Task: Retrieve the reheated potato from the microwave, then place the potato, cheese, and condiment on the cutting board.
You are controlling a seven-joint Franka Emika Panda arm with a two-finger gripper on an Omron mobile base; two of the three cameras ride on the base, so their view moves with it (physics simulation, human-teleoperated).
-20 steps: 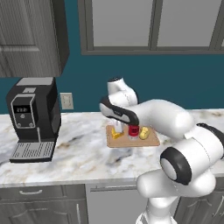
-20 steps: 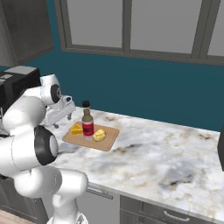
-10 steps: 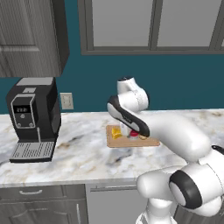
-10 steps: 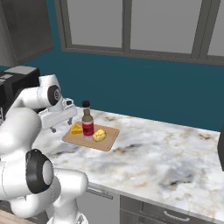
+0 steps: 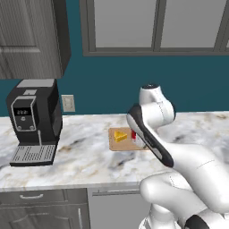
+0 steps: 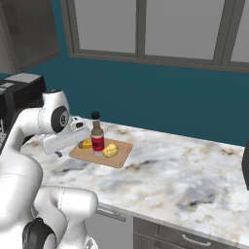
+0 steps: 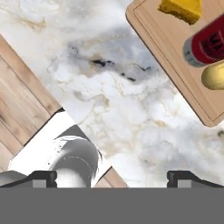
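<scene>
Already the gripper (image 7: 112, 177) hung with its jaws spread wide and empty above the counter (image 7: 118, 113), clear of the cutting board (image 7: 170, 61), which lay toward two o'clock in the hand view. On the board sat the cheese (image 7: 181, 9), condiment (image 7: 205, 46) and potato (image 7: 214, 76). The right base view showed the potato (image 6: 110, 150) at three o'clock of the bottle, hidden by the arm from the left.

My arm (image 5: 179, 156) is glossy white, rounded segments with dark joint bands; my fingertips (image 7: 43, 178) are small, dark blocks.

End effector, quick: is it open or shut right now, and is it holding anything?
End effector: open, holding nothing, above the marble counter beside the cutting board.
</scene>
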